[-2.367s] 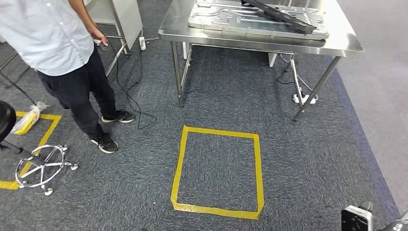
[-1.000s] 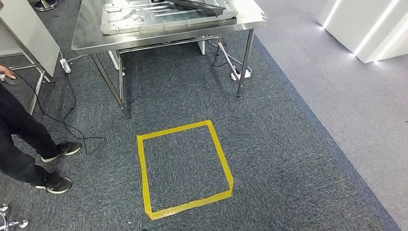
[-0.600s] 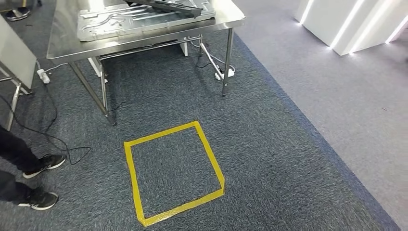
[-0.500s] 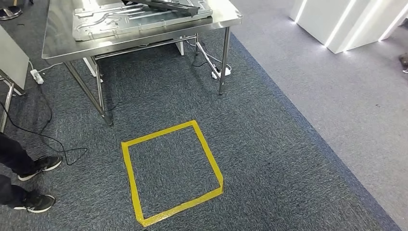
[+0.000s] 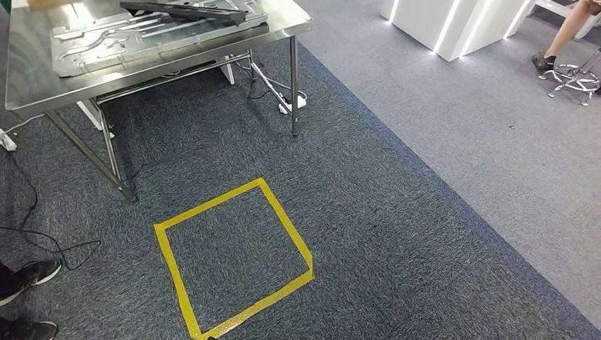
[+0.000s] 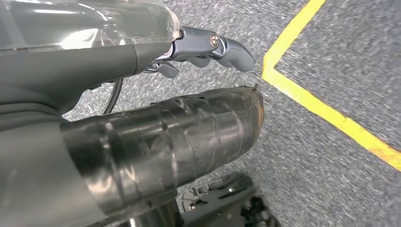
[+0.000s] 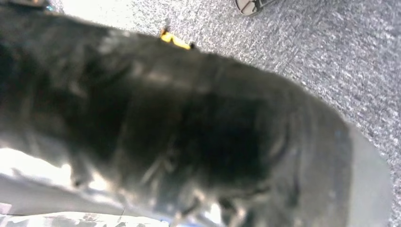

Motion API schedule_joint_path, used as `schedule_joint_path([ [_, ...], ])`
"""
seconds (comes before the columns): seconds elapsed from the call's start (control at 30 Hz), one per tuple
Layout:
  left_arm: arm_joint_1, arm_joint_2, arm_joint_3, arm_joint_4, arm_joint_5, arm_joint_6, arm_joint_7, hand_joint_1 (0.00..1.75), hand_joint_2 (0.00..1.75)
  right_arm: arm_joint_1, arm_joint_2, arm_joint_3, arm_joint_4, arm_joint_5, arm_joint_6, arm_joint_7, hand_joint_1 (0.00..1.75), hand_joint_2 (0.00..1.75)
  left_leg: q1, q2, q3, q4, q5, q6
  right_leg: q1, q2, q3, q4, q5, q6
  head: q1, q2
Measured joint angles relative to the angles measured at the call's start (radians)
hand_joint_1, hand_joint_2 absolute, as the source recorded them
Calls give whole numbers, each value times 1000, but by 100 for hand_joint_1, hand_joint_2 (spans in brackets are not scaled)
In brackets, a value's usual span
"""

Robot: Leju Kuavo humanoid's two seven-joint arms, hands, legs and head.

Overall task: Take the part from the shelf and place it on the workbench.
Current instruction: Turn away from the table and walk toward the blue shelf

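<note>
The steel workbench (image 5: 28, 81) stands at the far left of the head view, with a pressed silver panel (image 5: 127, 35) lying on it and a long dark bar (image 5: 184, 12) across that panel. My left hand (image 6: 156, 123) hangs over the carpet in the left wrist view; its taped thumb and dark fingers (image 6: 222, 47) are apart with nothing between them. My right hand (image 7: 189, 132) is a dark blur close to the lens in the right wrist view, so how its fingers lie cannot be made out.
A yellow tape square (image 5: 285, 228) marks the blue carpet in front of me. A power strip (image 5: 292, 104) and cables lie under the bench. A person's shoes (image 5: 32, 273) are at the left edge. White panels (image 5: 453, 21) and a seated person's leg (image 5: 560, 42) with a chair base (image 5: 574, 74) are far right.
The camera has turned right: bench and tape square slid left in the picture, the standing person has almost left at the left edge, and the white panels and seated person came in.
</note>
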Motion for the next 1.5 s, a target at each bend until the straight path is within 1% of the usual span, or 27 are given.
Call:
schedule_joint_path([
  [0.03,-1,0,0,0,0,0,0,0,0,1,0,0,0,0,0,0,0,0,2,-1,1,3,-4,-5,-2,9,1,-3,2,-4,0,0],
  [0.1,-2,0,0,0,0,0,-1,0,0,1,2,-1,0,2,1,0,0,0,6,-35,-14,46,-38,-15,-7,26,3,-10,7,-16,0,0],
  [0.17,1,0,0,0,-1,0,-1,0,0,-2,3,-1,0,4,2,0,0,0,10,-79,-68,163,-101,-21,-7,44,2,-11,10,-24,-1,0],
  [0.2,2,0,0,0,-1,0,-1,0,0,-3,3,-1,0,6,3,0,0,0,11,-88,-99,229,-128,-23,-6,54,0,-11,11,-27,-1,0],
  [0.23,4,0,0,0,-1,0,-1,0,0,-2,3,-1,0,8,5,1,0,0,11,-92,-123,274,-138,-23,-5,66,-1,-9,11,-27,-1,0],
  [0.27,5,0,0,0,-1,0,-1,0,0,-2,3,-1,0,11,7,1,0,0,11,-94,-130,284,-128,-23,-5,79,-1,-7,11,-27,-1,0],
  [0.37,6,0,1,0,0,0,-1,0,0,0,3,-1,0,17,11,3,0,0,12,-97,-113,235,-75,-21,-5,101,-1,-3,10,-27,-1,0],
  [0.43,6,0,1,0,0,0,-1,0,0,0,3,-1,0,17,12,3,0,0,12,-97,-110,227,-70,-21,-5,103,-1,-2,10,-27,-1,0],
  [0.5,6,1,1,0,0,0,-1,0,0,-2,5,-1,1,18,16,3,0,0,14,-126,-73,137,-31,-17,-4,118,-3,3,9,-23,0,0],
  [0.57,3,1,2,0,0,2,-3,0,0,2,7,-1,1,19,25,1,0,0,15,-150,-29,31,12,-1,-6,150,-11,7,13,-5,0,0],
  [0.6,2,1,2,0,1,3,-5,0,0,3,8,-1,1,20,28,0,0,0,15,-149,-22,9,18,8,-7,145,-19,15,8,5,1,0],
  [0.67,2,1,2,0,0,4,-7,0,0,4,8,-1,1,21,31,-1,0,0,14,-118,-20,-2,27,25,-9,102,-49,76,-33,16,3,0],
  [0.73,5,1,3,0,0,4,-9,0,0,2,9,-1,1,22,33,-1,0,0,11,-91,-22,-3,28,30,-12,66,-102,187,-92,23,5,0],
  [0.77,6,1,3,0,0,4,-10,0,0,2,9,-1,1,25,36,-1,0,0,9,-77,-22,-3,28,30,-15,60,-121,231,-108,27,5,0],
  [0.8,7,2,3,0,0,4,-11,0,0,2,9,-1,2,28,40,-2,0,0,9,-63,-23,-2,26,30,-19,57,-126,245,-105,30,5,0],
  [0.87,5,2,3,0,0,4,-13,0,0,5,10,0,2,41,57,-4,0,0,9,-40,-22,0,22,27,-24,45,-86,179,-57,35,5,0],
  [0.93,4,2,3,0,2,4,-19,0,0,5,11,2,4,59,81,-6,0,0,7,-22,-19,5,15,19,-21,6,-22,58,-12,32,5,0],
  [1.0,4,2,3,0,4,0,-28,0,0,5,14,10,6,81,100,-4,0,0,4,-6,-16,8,10,6,-12,-17,3,4,-3,21,4,0],
  [1.07,1,2,4,0,8,-3,-35,0,0,7,18,21,9,102,108,-2,0,0,4,7,-10,6,7,-6,-9,0,2,1,-1,8,4,0],
  [1.1,-1,2,4,0,10,-3,-37,0,0,8,20,25,10,110,109,-2,0,0,6,1,-8,11,1,-12,-11,9,4,-4,1,2,4,0],
  [1.17,-2,2,6,0,12,-3,-40,0,0,8,28,32,11,120,107,-4,0,0,11,-41,-27,64,-37,-22,-16,29,8,-12,8,-11,3,0],
  [1.23,2,3,10,0,13,-3,-42,0,0,5,34,39,12,132,107,-5,0,0,14,-85,-85,189,-101,-27,-14,49,5,-12,10,-19,2,0],
  [1.3,6,3,13,0,12,-4,-43,0,0,6,37,50,15,151,109,-2,0,0,14,-95,-135,286,-128,-29,-12,74,4,-10,11,-21,2,0],
  [1.33,7,4,15,0,11,-4,-43,0,0,7,39,56,17,162,112,-1,0,0,15,-96,-137,284,-111,-29,-12,88,4,-8,11,-21,3,0],
  [1.4,7,6,16,0,10,-4,-41,0,0,8,40,69,21,185,120,4,0,0,19,-113,-95,177,-37,-27,-13,115,4,-2,9,-19,3,0],
  [1.47,7,7,19,0,8,-4,-40,0,0,7,43,86,25,212,128,12,0,0,23,-160,-50,64,11,-24,-12,138,-1,6,6,-11,3,0],
  [1.5,7,7,20,0,8,-5,-39,0,0,7,45,94,27,223,133,16,0,0,24,-177,-41,38,17,-22,-12,148,-6,9,6,-5,3,0],
])
